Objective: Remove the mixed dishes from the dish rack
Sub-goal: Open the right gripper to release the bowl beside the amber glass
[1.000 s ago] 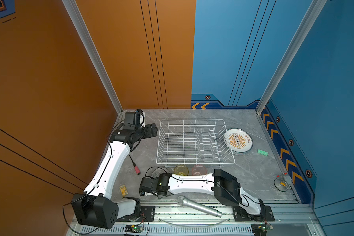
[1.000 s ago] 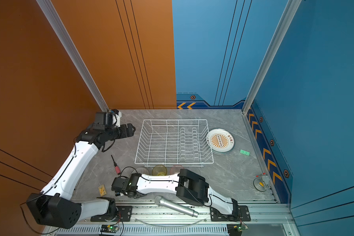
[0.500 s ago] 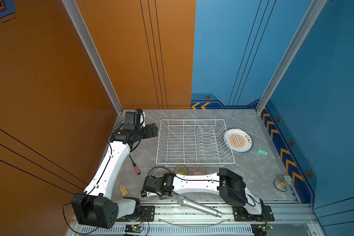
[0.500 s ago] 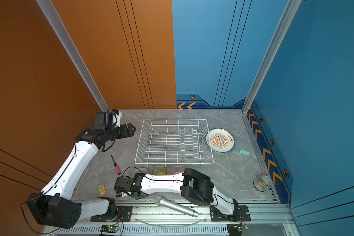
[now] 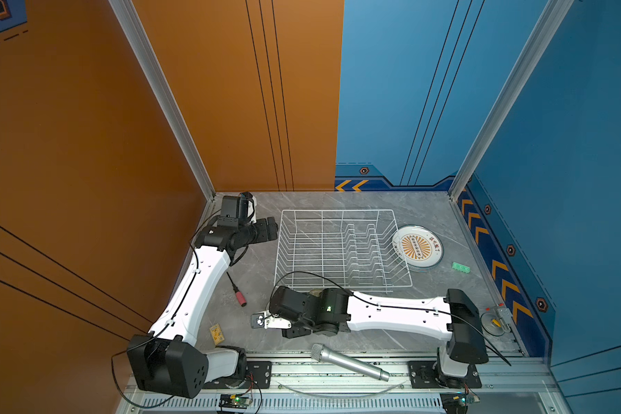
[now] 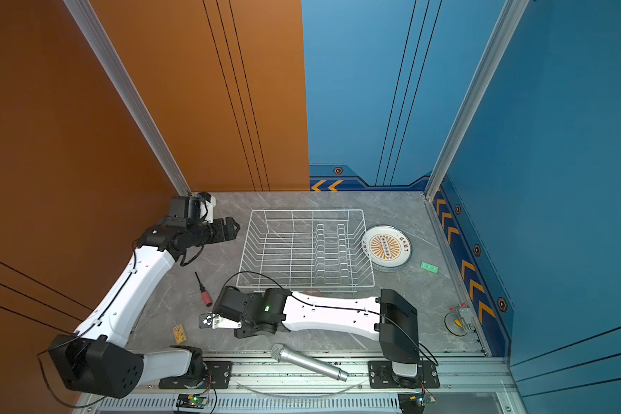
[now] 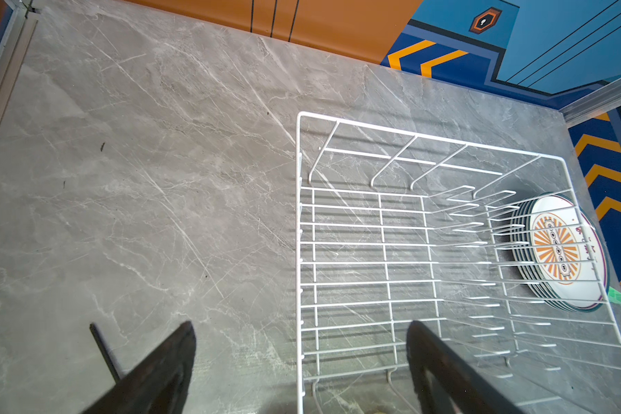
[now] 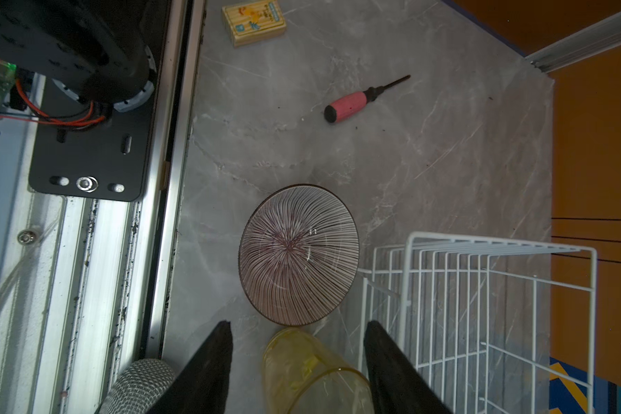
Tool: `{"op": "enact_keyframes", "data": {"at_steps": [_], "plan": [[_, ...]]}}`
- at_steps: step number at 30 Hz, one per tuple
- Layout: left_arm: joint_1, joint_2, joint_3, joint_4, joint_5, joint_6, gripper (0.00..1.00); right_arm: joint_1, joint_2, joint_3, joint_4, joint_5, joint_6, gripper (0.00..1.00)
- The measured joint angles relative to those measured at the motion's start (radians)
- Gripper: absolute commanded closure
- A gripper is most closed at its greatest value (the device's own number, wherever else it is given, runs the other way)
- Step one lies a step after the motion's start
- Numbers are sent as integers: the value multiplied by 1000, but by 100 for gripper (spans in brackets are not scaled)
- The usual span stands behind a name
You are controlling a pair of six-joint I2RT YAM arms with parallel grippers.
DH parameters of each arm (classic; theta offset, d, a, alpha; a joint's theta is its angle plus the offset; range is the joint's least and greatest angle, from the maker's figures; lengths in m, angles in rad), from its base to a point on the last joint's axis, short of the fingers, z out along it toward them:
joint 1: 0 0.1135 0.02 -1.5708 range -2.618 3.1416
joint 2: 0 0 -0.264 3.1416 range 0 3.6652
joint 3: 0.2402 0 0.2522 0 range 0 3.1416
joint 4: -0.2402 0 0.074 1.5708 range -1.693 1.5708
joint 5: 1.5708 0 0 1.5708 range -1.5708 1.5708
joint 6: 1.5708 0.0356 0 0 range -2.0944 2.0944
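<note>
Right gripper (image 8: pixel 298 324) hanging spread, empty, over yellow tumbler (image 8: pixel 312 372); striped bowl (image 8: pixel 298 254) sitting by counter's (image 8: pixel 427 161) front edge beside dish rack (image 8: pixel 481 286). Left gripper (image 7: pixel 301 324) idling spread. Should be lifting straight, clearing tumbler.

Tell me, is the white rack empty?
Empty. The dish rack holds only bare wires in both top views; the plates sit stacked outside, beside it.
</note>
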Motion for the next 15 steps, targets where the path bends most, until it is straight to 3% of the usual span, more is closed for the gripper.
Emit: {"op": "enact_keyframes", "data": {"at_steps": [15], "plan": [[0,-46,-82,47,-46,19,7,-258,-407,-327,171,-10,163,31]]}}
